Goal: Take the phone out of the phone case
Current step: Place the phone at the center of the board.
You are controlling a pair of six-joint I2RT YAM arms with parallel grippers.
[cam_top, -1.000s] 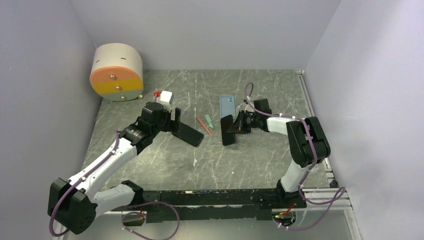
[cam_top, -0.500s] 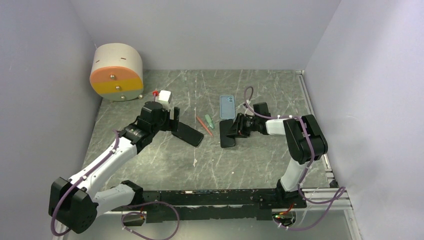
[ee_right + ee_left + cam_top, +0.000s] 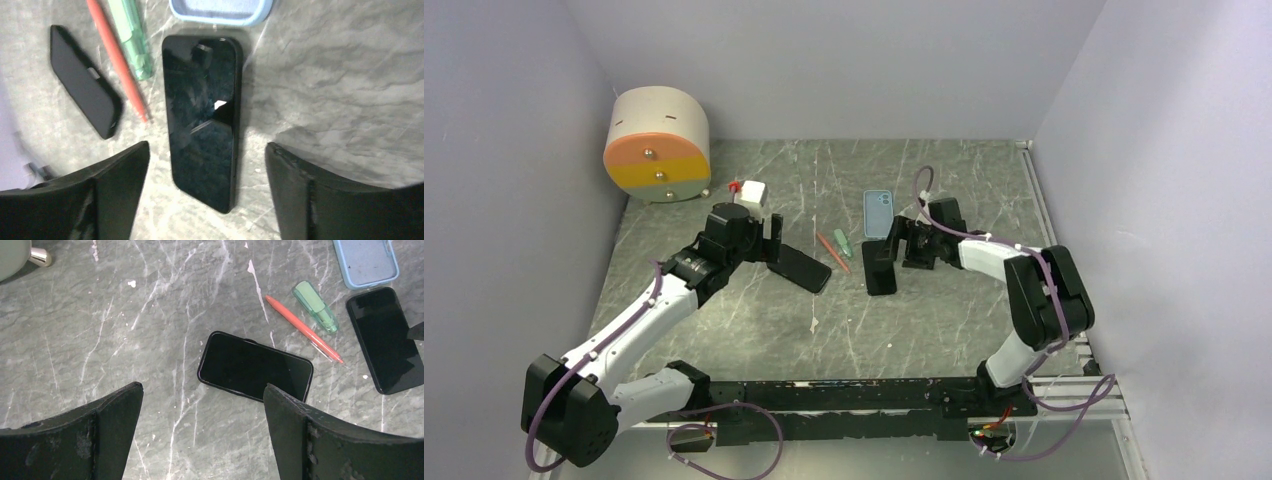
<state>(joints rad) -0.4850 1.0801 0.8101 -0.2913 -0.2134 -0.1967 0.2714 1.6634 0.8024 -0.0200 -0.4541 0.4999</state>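
Over the middle of the grey marbled table (image 3: pixel 924 320), the right gripper (image 3: pixel 206 165) hangs with its two black fingers (image 3: pixel 110 190) spread wide and nothing between them. Directly beneath it the bare black phone (image 3: pixel 202 120) lies flat, screen up, on the tabletop, touched by neither finger. Just past the phone's far end lies the empty light blue silicone phone case (image 3: pixel 220 10), hollow side up, with a narrow strip of table showing between the two.

To the left of the phone a slim orange-red pen (image 3: pixel 117 65) and a short translucent green marker (image 3: pixel 132 40) lie side by side, close together. Farther left a second black slab with rounded corners (image 3: pixel 255 366) lies flat; whether it is a phone or a case I cannot tell.

The left gripper (image 3: pixel 202 390) hovers above that slab, its fingers (image 3: pixel 100 430) also spread fully apart and holding nothing.

At the far left corner a round cream container with an orange and yellow front (image 3: pixel 659 145) stands against the wall.
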